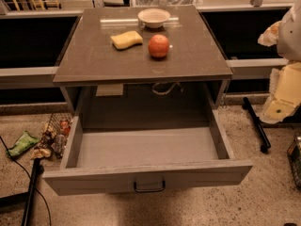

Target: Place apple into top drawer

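The apple (159,46), orange-red and round, sits on the brown cabinet top (141,65), right of centre. The top drawer (146,175) below is pulled wide open toward me, with nothing showing inside it. Its dark pull handle (149,186) is at the centre of the front panel. My gripper (283,95) shows as pale yellow and white parts at the right edge of the view. It is right of the cabinet, level with the drawer's back, and well apart from the apple. Nothing shows in it.
A yellow sponge (126,40) lies left of the apple and a pale bowl (154,18) stands behind it. On the floor, a wire basket of packets (56,133) and a green packet (21,143) lie at the left. A black pole (256,124) lies at the right.
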{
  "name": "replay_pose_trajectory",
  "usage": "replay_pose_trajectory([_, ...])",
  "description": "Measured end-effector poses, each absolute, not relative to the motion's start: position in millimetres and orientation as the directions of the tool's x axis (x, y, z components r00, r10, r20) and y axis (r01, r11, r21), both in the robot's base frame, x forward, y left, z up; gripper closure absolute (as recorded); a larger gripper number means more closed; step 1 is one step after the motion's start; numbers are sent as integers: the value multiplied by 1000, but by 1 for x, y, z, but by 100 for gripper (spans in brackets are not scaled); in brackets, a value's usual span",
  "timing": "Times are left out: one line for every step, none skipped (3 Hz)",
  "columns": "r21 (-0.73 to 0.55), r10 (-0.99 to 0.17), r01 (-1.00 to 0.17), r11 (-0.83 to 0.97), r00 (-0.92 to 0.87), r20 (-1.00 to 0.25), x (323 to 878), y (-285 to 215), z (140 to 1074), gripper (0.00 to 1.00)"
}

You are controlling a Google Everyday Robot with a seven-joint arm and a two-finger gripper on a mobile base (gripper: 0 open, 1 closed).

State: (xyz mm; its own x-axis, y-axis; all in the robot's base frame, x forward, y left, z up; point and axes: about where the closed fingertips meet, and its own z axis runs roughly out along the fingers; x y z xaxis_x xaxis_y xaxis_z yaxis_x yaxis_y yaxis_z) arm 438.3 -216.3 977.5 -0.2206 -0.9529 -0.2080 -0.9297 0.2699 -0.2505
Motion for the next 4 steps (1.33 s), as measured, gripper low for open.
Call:
replay_pose_trajectory([-251, -953, -930, 270, -221, -208, 438, -216, 977, 0])
replay_pose_trajectory([-257, -949, -932, 255, -189, -253, 478, -205, 971, 0])
replay_pose_trajectory([-233, -926, -939, 253, -165, -341, 536, -190, 963, 0])
replay_pose_trajectory([-187, -836, -920, 343, -209, -507, 607, -165, 951, 0])
